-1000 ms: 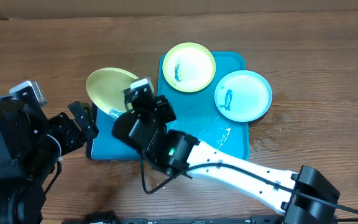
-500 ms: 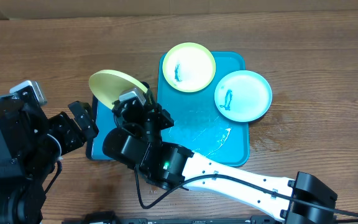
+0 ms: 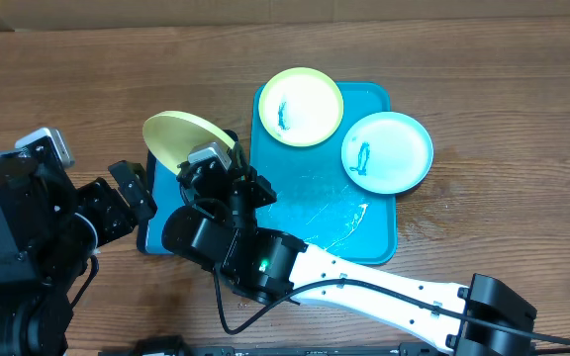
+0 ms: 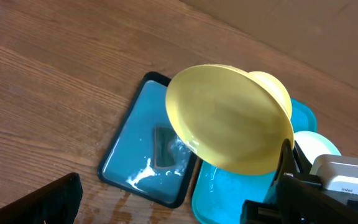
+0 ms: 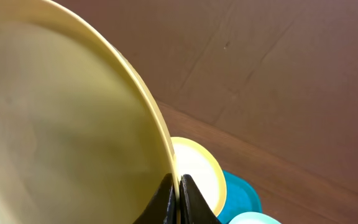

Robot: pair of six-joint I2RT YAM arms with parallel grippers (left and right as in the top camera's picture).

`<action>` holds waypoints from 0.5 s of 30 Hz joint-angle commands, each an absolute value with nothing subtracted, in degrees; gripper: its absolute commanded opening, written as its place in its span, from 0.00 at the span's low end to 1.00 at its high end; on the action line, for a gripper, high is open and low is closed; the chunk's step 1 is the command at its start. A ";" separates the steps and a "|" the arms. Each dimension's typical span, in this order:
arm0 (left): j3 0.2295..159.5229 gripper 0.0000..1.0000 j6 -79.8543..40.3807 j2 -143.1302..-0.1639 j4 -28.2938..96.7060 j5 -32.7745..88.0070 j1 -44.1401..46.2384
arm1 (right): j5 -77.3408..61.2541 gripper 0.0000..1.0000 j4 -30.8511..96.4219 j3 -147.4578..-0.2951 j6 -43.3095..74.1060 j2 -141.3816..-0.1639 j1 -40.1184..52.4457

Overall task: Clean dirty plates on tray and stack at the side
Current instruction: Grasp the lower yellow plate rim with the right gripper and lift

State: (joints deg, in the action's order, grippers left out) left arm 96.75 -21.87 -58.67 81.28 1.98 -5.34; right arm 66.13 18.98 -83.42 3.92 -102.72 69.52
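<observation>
Wood-grain tabletop (image 3: 483, 79) beneath; right gripper (image 5: 175, 190) nips the tilted yellow-green plate (image 5: 61, 124) by its thin rim, jaws almost together; light, stiff, probably slick plastic, best held at that near edge.

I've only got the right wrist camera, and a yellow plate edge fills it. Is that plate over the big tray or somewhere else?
Observer: Somewhere else. The left wrist view shows the held plate tilted above the smaller dark-rimmed blue tray, beside the turquoise tray.
Operator: What's on the turquoise one?
Observer: Overhead, a yellow-green plate and a light blue plate, each with a dark teal smear. The blue one overhangs the tray's rim.
Operator: Is the left arm busy?
Observer: No. The left gripper is open and holds nothing, beside the small tray.
</observation>
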 commanded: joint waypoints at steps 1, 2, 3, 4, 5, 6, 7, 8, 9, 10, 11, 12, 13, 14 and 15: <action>97.45 1.00 -20.58 -58.81 81.23 2.79 -5.50 | 67.48 0.04 18.48 -84.29 3.97 -101.82 69.80; 97.45 1.00 -20.58 -58.81 81.23 2.79 -5.50 | 67.48 0.04 18.48 -84.29 3.97 -101.82 69.80; 97.45 1.00 -20.58 -58.81 81.21 2.79 -5.50 | 67.48 0.04 18.48 -84.29 3.97 -101.82 69.80; 97.45 1.00 -20.58 -58.81 81.23 2.79 -5.50 | 67.48 0.04 18.48 -84.29 3.97 -101.82 69.80; 97.45 1.00 -20.58 -58.81 81.23 2.79 -5.50 | 67.48 0.04 18.48 -84.29 3.97 -101.82 69.80; 97.45 1.00 -20.58 -58.81 81.23 2.79 -5.50 | 67.48 0.04 18.48 -84.29 3.97 -101.82 69.80; 97.45 1.00 -20.58 -58.81 81.21 2.79 -5.50 | 67.48 0.04 18.48 -84.29 3.97 -101.82 69.80; 97.45 1.00 -20.58 -58.81 81.23 2.79 -5.50 | 67.48 0.04 18.48 -84.29 3.97 -101.82 69.80; 97.45 1.00 -20.58 -58.81 81.23 2.79 -5.50 | 67.48 0.04 18.48 -84.29 3.97 -101.82 69.80; 97.45 1.00 -20.58 -58.81 81.23 2.79 -5.50 | 67.55 0.04 18.48 -84.29 3.95 -101.82 69.80; 97.45 1.00 -20.58 -58.81 81.23 2.79 -5.50 | 68.27 0.04 18.24 -84.29 4.01 -101.82 69.80; 97.45 1.00 -20.58 -58.81 81.23 2.79 -5.50 | 68.45 0.04 17.74 -84.29 4.27 -101.82 69.80; 97.45 1.00 -20.58 -58.81 81.21 2.79 -5.50 | 67.09 0.04 17.17 -84.29 4.91 -101.82 69.80; 97.45 1.00 -20.58 -58.81 81.21 2.79 -5.50 | 64.38 0.04 17.12 -84.29 4.58 -101.82 69.87; 97.45 1.00 -20.58 -58.81 81.19 2.79 -5.50 | 62.78 0.04 17.17 -84.29 3.33 -101.82 70.06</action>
State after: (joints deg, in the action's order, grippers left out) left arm 96.75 -21.87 -58.67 81.25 2.00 -5.34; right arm 65.80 17.76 -83.42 3.81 -102.72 69.54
